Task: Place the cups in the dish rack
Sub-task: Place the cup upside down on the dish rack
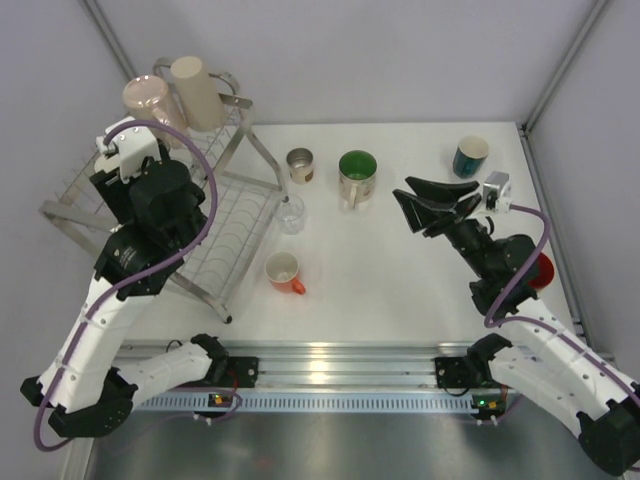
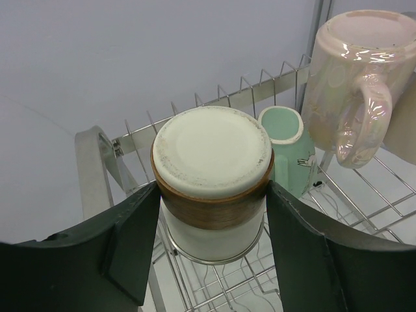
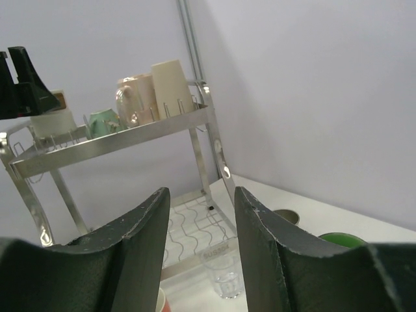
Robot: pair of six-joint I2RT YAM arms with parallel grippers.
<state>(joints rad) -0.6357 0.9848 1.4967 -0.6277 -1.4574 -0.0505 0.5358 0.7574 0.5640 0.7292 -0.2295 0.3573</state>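
Note:
My left gripper (image 2: 211, 188) is shut on a brown-banded cup (image 2: 211, 156). It holds the cup upside down in a wire ring on the upper tier of the dish rack (image 1: 235, 215). A teal cup (image 2: 286, 146) and a pink mug (image 2: 354, 78) sit inverted beside it, and a beige cup (image 1: 195, 90) stands on the rack's top. My right gripper (image 1: 402, 189) is open and empty above the table. On the table are a steel cup (image 1: 300, 164), a green-inside cup (image 1: 356, 175), a dark teal cup (image 1: 470, 156), a clear glass (image 1: 291, 213) and an orange-handled white cup (image 1: 284, 270).
A red object (image 1: 541, 270) is partly hidden behind my right arm. A small grey box (image 1: 495, 188) sits near the right gripper. The rack's lower wire tier (image 3: 195, 221) lies next to the glass. Enclosure posts stand at the back corners.

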